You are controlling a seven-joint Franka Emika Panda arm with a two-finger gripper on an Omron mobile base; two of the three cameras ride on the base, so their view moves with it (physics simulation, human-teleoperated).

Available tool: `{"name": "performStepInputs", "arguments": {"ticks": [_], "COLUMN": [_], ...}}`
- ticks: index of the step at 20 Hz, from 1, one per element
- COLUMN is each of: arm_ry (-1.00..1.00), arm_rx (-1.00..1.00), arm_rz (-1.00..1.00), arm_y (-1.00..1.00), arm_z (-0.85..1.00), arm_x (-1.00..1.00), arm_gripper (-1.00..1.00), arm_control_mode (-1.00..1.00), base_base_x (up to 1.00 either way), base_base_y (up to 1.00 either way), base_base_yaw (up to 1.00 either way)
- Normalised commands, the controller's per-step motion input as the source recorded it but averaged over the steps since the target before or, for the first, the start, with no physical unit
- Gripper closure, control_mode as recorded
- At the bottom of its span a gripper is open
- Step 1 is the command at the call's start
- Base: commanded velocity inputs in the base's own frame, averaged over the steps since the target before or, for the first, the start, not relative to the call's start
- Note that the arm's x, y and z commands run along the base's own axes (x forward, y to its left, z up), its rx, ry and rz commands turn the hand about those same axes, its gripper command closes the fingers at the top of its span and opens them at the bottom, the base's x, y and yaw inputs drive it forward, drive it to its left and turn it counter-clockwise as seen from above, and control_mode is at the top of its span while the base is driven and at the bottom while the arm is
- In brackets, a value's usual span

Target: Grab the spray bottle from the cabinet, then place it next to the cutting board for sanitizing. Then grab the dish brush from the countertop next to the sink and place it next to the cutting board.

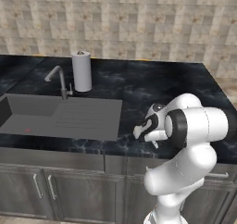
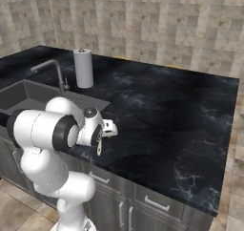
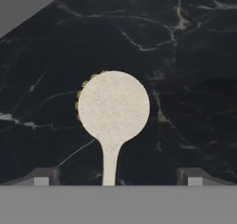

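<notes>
Cream-white dish brush (image 3: pixel 113 108) is framed at twelve o'clock of the gripper (image 3: pixel 115 177) — jaws spread wide, nothing held, handle lined up for pinching.

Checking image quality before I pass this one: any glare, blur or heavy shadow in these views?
Left base view: soft, low detail, pale sheen on the countertop. Right base view: the same softness, a dark arm shadow near the counter's front edge. Hand view: the brush is evenly lit and sharp, with no strong shadow.

wall (image 1: pixel 139 19): beige mottled tile | lower cabinets (image 1: pixel 28 190): grey, silver bar handles | floor (image 2: pixel 14 211): tan tile
</notes>
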Motion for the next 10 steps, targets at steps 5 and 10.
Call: {"name": "performStepInputs", "arguments": {"ticks": [5,10], "arm_ry": [0.00,0.00], "arm_rx": [0.00,0.00], "arm_rz": [0.00,0.00], "arm_y": [0.00,0.00], "arm_z": [-0.27,-0.30], "arm_x": [0.16,0.17], "arm_gripper": [-1.00,1.00], "arm_control_mode": [-1.00,-1.00], "base_base_x": [0.00,0.00], "base_base_y": [0.00,0.00], "base_base_yaw": [0.00,0.00]}}
